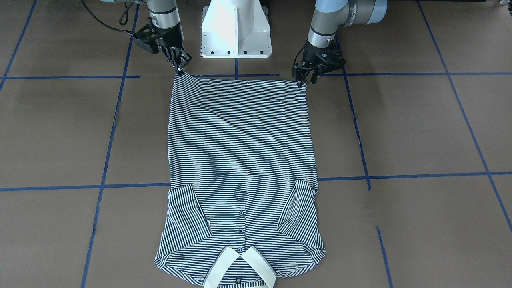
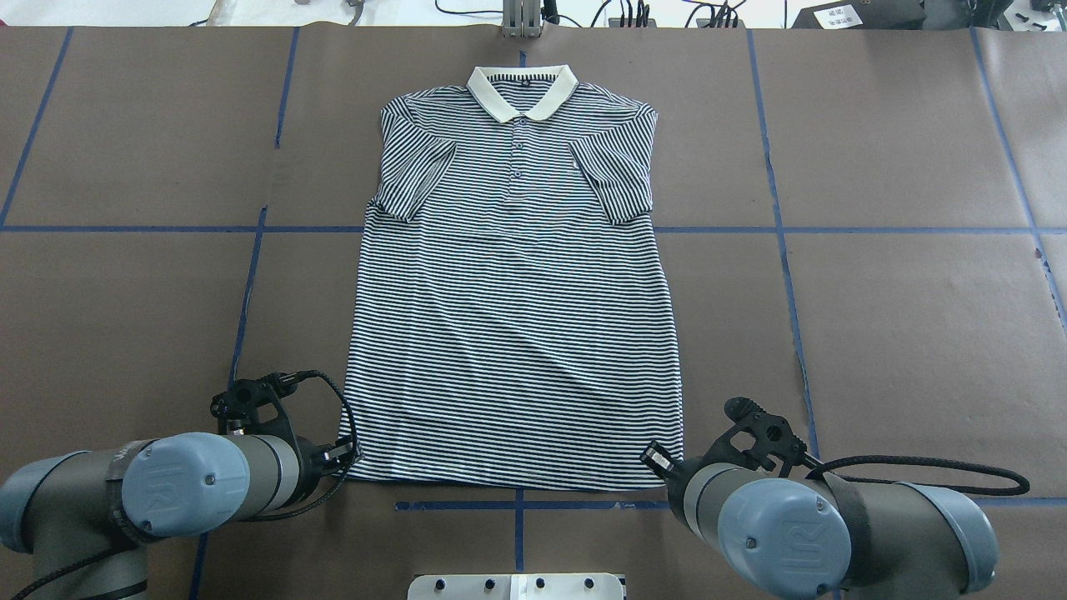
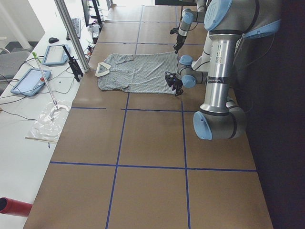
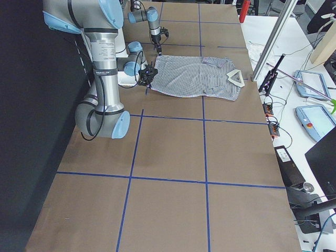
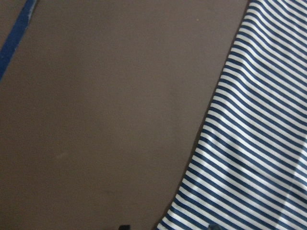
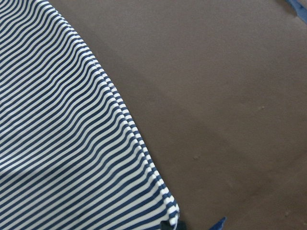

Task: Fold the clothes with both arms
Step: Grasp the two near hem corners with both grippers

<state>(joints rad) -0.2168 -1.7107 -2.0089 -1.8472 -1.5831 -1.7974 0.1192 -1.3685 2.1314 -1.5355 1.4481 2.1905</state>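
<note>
The striped polo shirt lies flat and face up on the brown table, cream collar at the far side, hem toward the robot's base. At the hem corner on my left, my left gripper is down with its fingers apart, astride the shirt's edge. My right gripper looks shut on the other hem corner, which rises to a small peak. Both sleeves are folded in onto the chest.
The white pedestal base stands just behind the hem, between the arms. Blue tape lines grid the table. A side bench with tablets and a metal post runs past the collar end. A red cylinder lies near there.
</note>
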